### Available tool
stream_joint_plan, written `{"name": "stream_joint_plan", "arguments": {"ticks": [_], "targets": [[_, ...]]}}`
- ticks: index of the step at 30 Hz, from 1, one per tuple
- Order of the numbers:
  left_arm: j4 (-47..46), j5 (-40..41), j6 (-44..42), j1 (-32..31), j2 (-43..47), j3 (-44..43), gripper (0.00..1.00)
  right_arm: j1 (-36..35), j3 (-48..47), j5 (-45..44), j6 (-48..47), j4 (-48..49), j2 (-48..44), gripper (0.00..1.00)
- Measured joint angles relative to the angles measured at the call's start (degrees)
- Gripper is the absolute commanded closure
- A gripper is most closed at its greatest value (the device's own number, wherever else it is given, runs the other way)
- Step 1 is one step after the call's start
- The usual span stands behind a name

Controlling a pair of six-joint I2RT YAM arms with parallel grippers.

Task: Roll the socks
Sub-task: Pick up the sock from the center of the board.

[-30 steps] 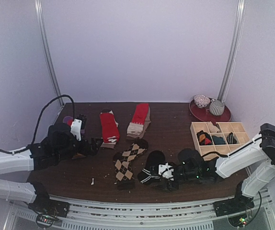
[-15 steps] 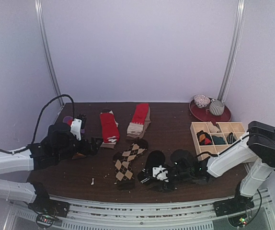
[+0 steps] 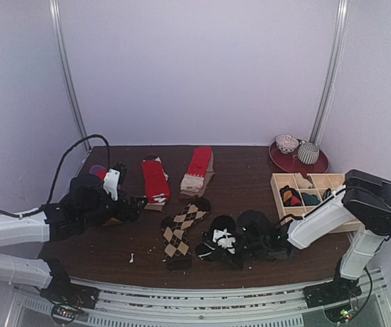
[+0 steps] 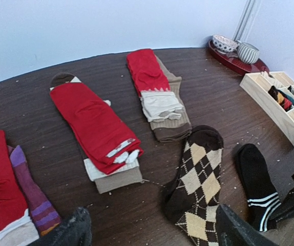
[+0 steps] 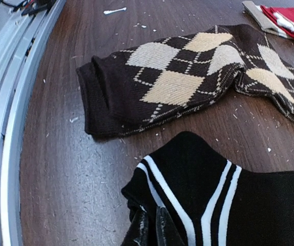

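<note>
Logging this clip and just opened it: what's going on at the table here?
The right gripper is shut on the striped cuff edge of the black striped sock near the front of the table, next to the argyle sock. The left gripper hangs open over the left side, holding nothing. The red socks lie flat farther back, not rolled.

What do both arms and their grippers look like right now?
White links and black joints on the left arm and right arm. A black cable loops off the left one. The left gripper and right gripper are black, with dark fingers.
</note>
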State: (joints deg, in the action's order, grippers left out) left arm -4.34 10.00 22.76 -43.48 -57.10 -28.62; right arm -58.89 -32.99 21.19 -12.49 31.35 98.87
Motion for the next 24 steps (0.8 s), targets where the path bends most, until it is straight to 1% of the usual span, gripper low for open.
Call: {"name": "stream_joint_plan", "arguments": {"ticks": [3,8,12,15,17,20,24], "targets": [[-3.1,-5.0,-2.3,0.0,-1.4,0.2,0.26,3.0,-0.5,5.5,6.6,0.7,1.4,0.95],[-15.5,-17.2,-6.4,0.0,-2.9,5.1,0.29,9.5,-1.0,17.2,19.9,5.6,5.8,0.95],[-20.7,-24.5,-10.0,-1.2,-7.5,5.6,0.33,12.7,-1.6,23.5,29.2,8.3,8.7,0.95],[-22.8,-26.7,-13.7,-4.3,-12.6,4.0,0.33,14.0,-2.5,26.9,34.1,8.4,10.2,0.96],[-24.2,-27.4,-15.9,-7.1,-15.9,2.8,0.33,14.6,-3.6,28.0,36.2,6.8,10.5,0.96],[-26.2,-28.7,-18.5,-10.2,-21.0,1.0,0.34,15.2,-5.2,29.2,37.7,3.5,10.7,0.96],[-27.3,-29.9,-21.5,-12.6,-27.4,-1.9,0.36,15.9,-7.3,30.5,38.4,-1.6,10.8,0.96]]}}
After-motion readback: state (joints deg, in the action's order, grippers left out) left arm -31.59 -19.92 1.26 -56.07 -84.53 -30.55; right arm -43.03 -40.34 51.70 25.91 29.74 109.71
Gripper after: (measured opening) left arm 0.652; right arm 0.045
